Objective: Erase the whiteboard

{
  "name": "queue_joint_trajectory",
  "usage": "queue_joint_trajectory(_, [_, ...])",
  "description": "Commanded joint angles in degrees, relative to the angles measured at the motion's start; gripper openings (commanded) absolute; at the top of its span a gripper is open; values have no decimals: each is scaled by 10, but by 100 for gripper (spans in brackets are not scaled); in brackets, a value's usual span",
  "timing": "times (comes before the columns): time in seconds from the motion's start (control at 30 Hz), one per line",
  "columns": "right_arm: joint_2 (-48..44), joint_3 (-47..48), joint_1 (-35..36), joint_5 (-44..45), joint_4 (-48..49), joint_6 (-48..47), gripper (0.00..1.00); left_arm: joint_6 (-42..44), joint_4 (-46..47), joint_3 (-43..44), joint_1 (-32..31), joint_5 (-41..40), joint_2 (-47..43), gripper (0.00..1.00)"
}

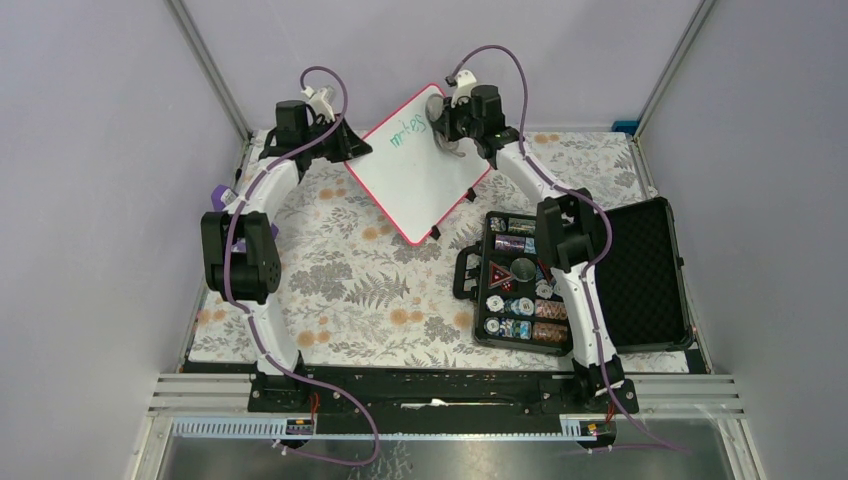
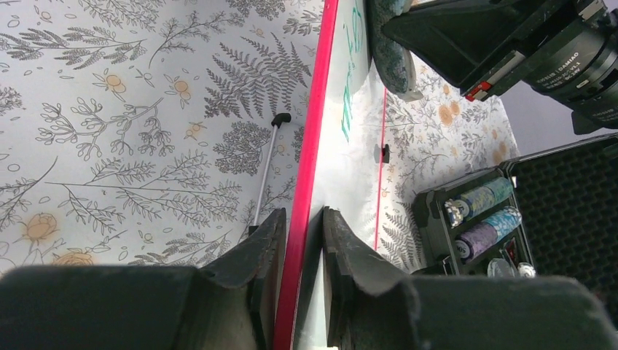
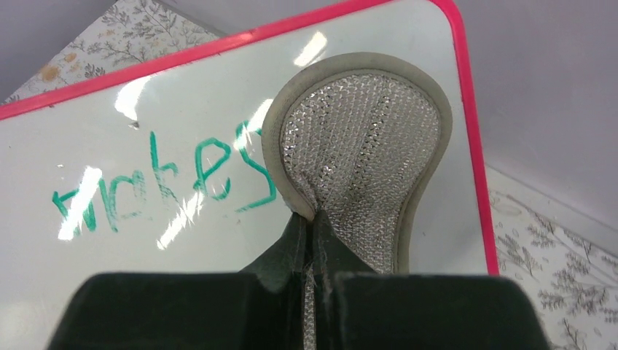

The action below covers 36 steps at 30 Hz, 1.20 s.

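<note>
The whiteboard (image 1: 418, 170), white with a pink rim, stands tilted up at the back of the table. Green handwriting (image 1: 407, 132) sits near its top; the right wrist view shows it as green letters (image 3: 160, 186). My left gripper (image 1: 352, 147) is shut on the board's left rim (image 2: 302, 189), one finger on each face. My right gripper (image 1: 447, 128) is shut on a round silver mesh scrubbing pad (image 3: 361, 157) with a grey border. The pad lies flat against the board just right of the writing, near the board's top right corner.
A black case of poker chips (image 1: 520, 282) lies open at the right, its lid (image 1: 642, 272) flat beside it. A thin metal rod with a black tip (image 2: 268, 164) lies on the floral mat (image 1: 370, 290) behind the board. Grey walls close in at the back, left and right.
</note>
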Motion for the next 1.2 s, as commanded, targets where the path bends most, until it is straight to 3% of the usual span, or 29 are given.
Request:
queue_joint_trajectory(0.0, [38,81,31,-25,-8,-60,0,71,-10,-26,-4,-76,-6,0])
queue_joint_trajectory(0.2, [79,158,93,-76,-86,-137,0,88,0,-43,-16,-97,-33,0])
queue_joint_trajectory(0.37, [45,97,152,-127,-106,-212,0,86,1,-41,-16,-99,-37,0])
queue_joint_trajectory(0.57, [-2,3,158,-156,-53,-186,0,82,1,-38,-15,-97,-45,0])
queue_joint_trajectory(0.73, [-3,-15,137,-168,3,-134,0,81,1,-39,-15,-99,-48,0])
queue_joint_trajectory(0.83, [-21,-66,102,-94,106,-44,0,81,1,-40,-15,-99,-49,0])
queue_joint_trajectory(0.93, [-17,-74,69,-18,137,-4,0,81,0,-40,-15,-98,-51,0])
queue_joint_trajectory(1.17, [94,99,23,60,6,7,0,80,0,-40,-15,-94,-55,0])
